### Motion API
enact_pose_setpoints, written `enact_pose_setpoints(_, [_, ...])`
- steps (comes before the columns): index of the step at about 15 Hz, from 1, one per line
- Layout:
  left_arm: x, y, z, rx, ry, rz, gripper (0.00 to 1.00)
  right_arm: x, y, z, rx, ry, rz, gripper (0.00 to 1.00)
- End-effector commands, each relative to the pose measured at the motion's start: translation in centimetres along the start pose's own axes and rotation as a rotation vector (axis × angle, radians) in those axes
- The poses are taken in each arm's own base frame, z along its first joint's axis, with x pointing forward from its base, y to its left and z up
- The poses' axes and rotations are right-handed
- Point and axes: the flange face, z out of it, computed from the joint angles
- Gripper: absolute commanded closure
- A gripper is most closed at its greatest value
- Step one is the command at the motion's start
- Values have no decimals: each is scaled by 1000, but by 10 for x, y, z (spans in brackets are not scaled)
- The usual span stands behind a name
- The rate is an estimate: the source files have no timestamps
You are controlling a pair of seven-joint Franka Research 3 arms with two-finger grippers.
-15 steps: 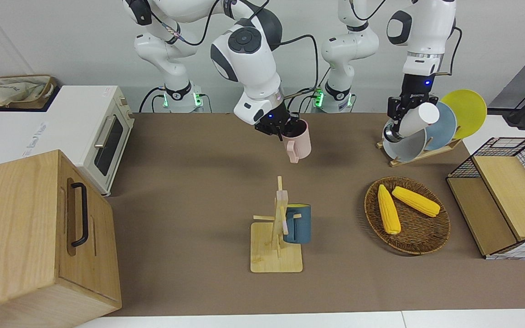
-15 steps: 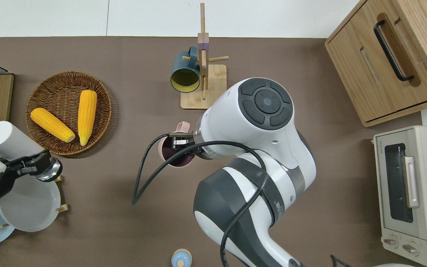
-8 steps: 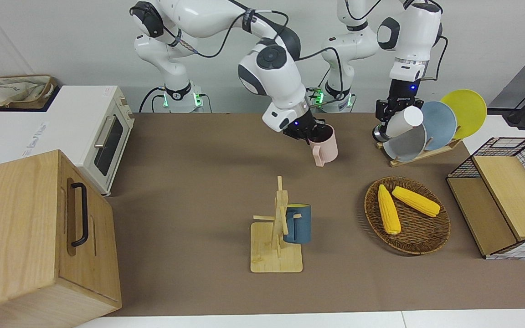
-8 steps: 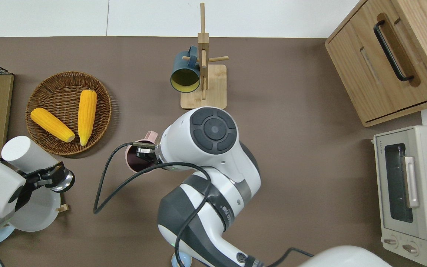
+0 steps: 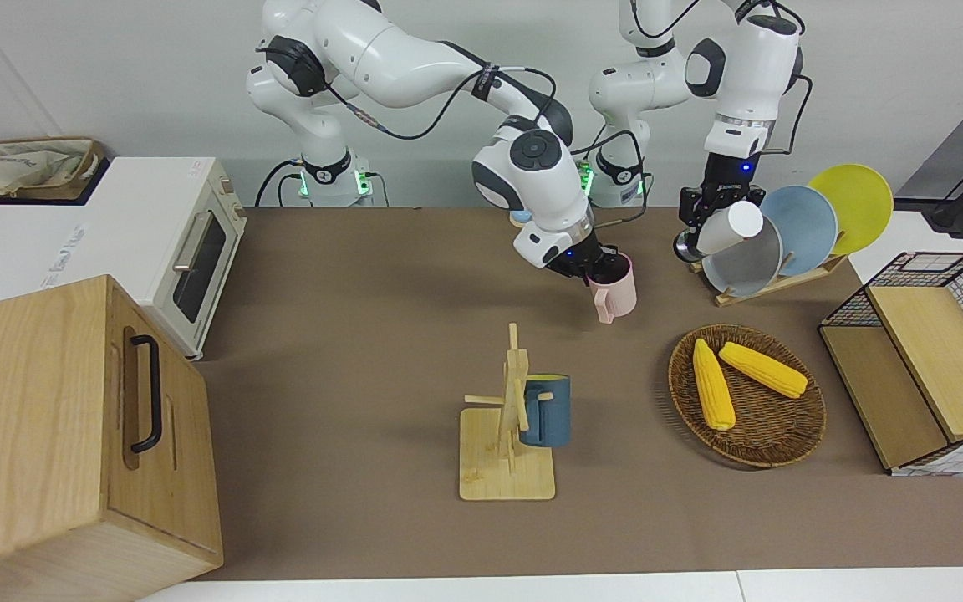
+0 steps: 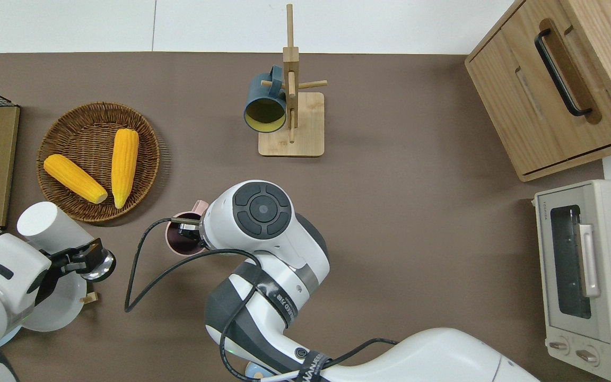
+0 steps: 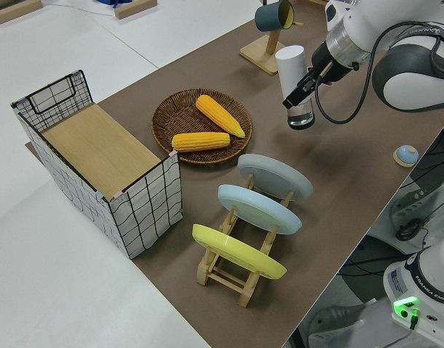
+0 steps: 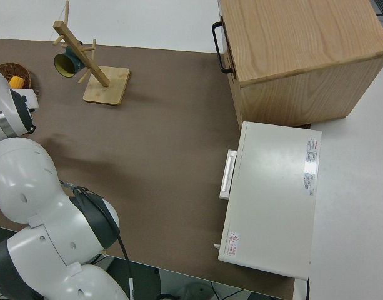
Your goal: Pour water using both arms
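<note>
right gripper (image 5: 588,269) is gripping the pink mug (image 5: 616,288) by its rim, upright above the table. left gripper (image 5: 699,224) is clamping a tilted white bottle (image 5: 725,231) beside the plate rack (image 5: 770,280).

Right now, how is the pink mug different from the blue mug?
The pink mug is pale pink outside and dark inside; the blue mug is dark blue outside and yellowish inside. The pink mug is gripped at its rim by the right tool, mouth up; the blue mug hangs on its side from the wooden mug stand, untouched. The pink mug is nearer to the robots. Both have a handle.
</note>
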Motion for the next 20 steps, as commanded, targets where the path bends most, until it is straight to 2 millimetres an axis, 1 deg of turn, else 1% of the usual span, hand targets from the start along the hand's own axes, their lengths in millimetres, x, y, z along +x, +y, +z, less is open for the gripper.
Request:
enact_pose_setpoints(1, [-6, 3, -11, -11, 43, -10, 1000, -13, -12, 35, 10, 36, 12, 994])
enact_pose_setpoints(2, [-6, 3, -10, -11, 41, -10, 1000, -18, -13, 47, 5, 41, 10, 992])
enact_pose_setpoints(5, [-6, 3, -9, -11, 38, -10, 1000, -21, -11, 68, -12, 55, -10, 980])
enact_pose_setpoints(7, [-6, 3, -8, -11, 36, -10, 1000, -21, -11, 70, -14, 54, -13, 949])
enact_pose_setpoints(9, [-6, 3, -8, -11, 35, -10, 1000, -21, -11, 72, -24, 68, -32, 678])
enact_pose_setpoints(11, [-6, 3, -8, -11, 35, -10, 1000, -19, -9, 72, -28, 74, -36, 135])
enact_pose_setpoints(12, [-6, 3, -8, -11, 35, -10, 1000, -20, -10, 72, -29, 75, -40, 12])
enact_pose_setpoints(15, [-6, 3, -7, -11, 32, -11, 1000, -17, -11, 67, -30, 77, -37, 11])
enact_pose_setpoints(17, [-7, 3, -7, -12, 30, -11, 1000, -9, -11, 56, -20, 84, -28, 11])
enact_pose_setpoints(20, [-7, 7, -6, -15, 27, -2, 1000, -5, -13, 39, -42, 80, -27, 11])
